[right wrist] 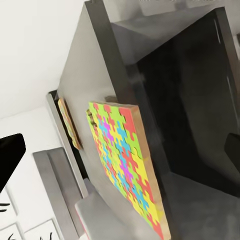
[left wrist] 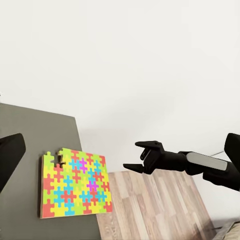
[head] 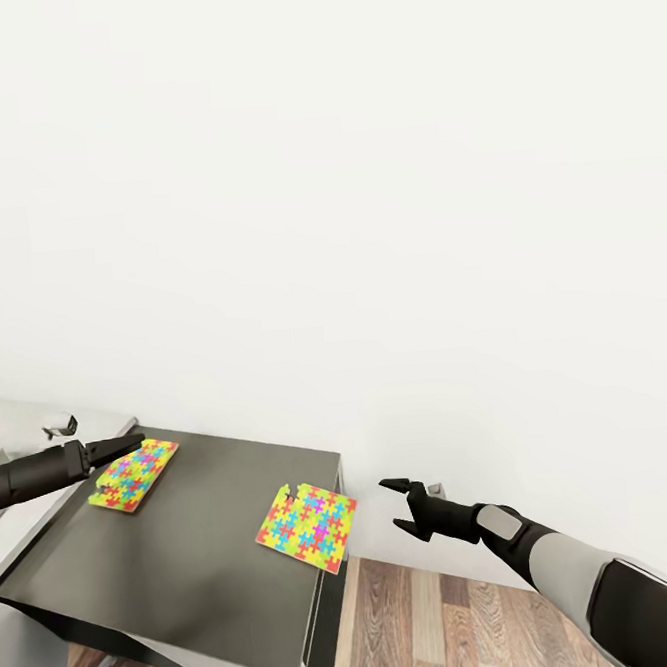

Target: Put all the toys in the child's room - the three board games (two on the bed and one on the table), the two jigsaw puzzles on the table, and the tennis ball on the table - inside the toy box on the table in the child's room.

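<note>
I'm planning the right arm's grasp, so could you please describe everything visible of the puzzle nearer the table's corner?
The puzzle is a thin flat square mat of red, yellow, green and blue interlocking pieces, brownish at its edge, with a notch on one side. It lies flat on the dark table, its corner overhanging the edge. Nothing grips it; the right gripper hangs open beside it.

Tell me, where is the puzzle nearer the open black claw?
In the head view, that puzzle lies at the dark table's right edge, overhanging slightly, left of the right gripper.

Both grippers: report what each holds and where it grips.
Nothing is held. The right gripper is open over the floor; the left gripper reaches over the far jigsaw puzzle, its grip unclear.
</note>
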Available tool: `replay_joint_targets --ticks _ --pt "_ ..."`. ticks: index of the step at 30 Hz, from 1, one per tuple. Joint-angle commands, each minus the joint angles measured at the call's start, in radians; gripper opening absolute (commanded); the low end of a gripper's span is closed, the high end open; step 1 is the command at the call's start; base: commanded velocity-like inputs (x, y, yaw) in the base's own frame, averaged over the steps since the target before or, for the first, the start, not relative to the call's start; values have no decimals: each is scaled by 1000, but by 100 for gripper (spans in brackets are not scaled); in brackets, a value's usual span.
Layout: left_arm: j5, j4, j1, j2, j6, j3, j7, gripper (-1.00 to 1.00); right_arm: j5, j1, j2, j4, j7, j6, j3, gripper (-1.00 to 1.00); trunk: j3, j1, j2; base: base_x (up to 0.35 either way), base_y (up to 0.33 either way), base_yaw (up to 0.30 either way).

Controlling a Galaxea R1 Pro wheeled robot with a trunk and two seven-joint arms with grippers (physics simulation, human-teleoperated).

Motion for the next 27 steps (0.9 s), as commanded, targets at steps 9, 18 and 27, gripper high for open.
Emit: replay_joint_targets --ticks 9,18,27 --pt "-9 -1 -1 0 10 1 -8 100 -7 -1 1 0 2 -25 8 100 -29 35 -64 0 0 0" --pt "-9 -1 -1 0 10 1 -8 100 -2 0 2 0 -7 -48 10 100 -33 39 -71 0 0 0" --pt "-10 -1 -1 0 10 1 -8 100 7 -1 38 0 -12 -53 18 100 -33 39 -71 0 0 0"
